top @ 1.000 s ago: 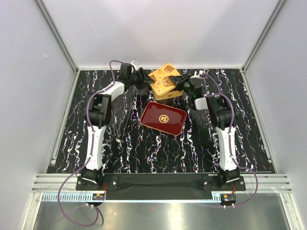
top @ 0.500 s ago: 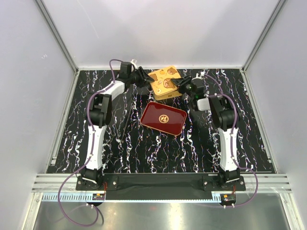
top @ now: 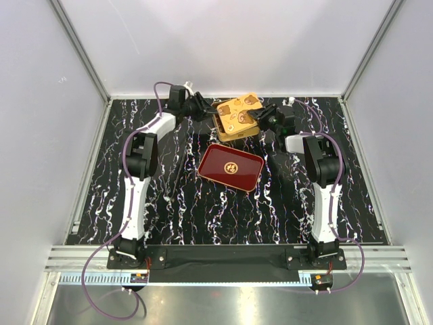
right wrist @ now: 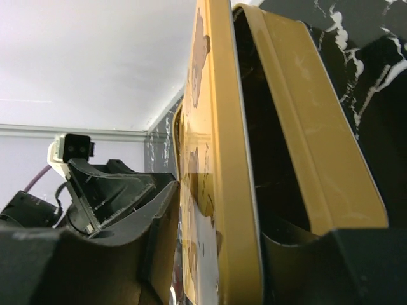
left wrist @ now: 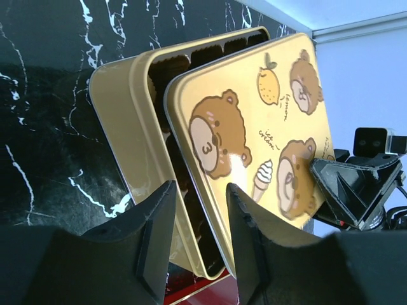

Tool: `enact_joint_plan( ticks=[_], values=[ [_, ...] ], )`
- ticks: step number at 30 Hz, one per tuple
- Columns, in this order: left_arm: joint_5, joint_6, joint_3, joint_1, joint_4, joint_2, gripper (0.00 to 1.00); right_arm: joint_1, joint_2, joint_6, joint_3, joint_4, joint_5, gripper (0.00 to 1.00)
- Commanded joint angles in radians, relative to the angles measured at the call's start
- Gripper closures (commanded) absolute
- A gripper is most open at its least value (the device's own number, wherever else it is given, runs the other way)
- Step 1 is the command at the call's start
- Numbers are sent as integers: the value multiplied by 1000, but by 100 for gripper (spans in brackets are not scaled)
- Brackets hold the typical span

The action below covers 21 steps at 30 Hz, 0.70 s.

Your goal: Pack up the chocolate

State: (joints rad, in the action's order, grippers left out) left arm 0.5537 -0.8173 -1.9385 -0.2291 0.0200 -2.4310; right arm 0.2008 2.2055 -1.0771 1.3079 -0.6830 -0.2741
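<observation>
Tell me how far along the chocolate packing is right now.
Looks done: chocolate sits in the cells of the gold tin, and the red tray shows no pieces. In hand: the bear-print lid lies askew over the tin, with the left gripper and right gripper straddling opposite edges; whether they clamp it is unclear. Left: seating the lid squarely, if closing is the aim.

Top cam: high behind arm bases, looks down on whole table (top: 203, 213). Wrist cams: very close, face gold tin (left wrist: 121, 121) from opposite sides. Tin in all views.
</observation>
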Motion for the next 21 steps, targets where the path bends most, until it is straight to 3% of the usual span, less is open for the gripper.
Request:
enact_joint_plan(
  ticks=[1, 5, 11, 21],
  values=[
    [2, 6, -42, 8, -22, -11, 58, -3, -67, 55, 19, 53, -27, 56],
    [-2, 7, -40, 10, -23, -11, 58, -4, -64, 71, 30, 112, -43, 57],
    [8, 15, -24, 10, -22, 0, 57, -17, -41, 28, 8, 85, -63, 70],
    [3, 38, -7, 10, 0, 30, 55, -49, -36, 22, -24, 129, -102, 57]
  ],
)
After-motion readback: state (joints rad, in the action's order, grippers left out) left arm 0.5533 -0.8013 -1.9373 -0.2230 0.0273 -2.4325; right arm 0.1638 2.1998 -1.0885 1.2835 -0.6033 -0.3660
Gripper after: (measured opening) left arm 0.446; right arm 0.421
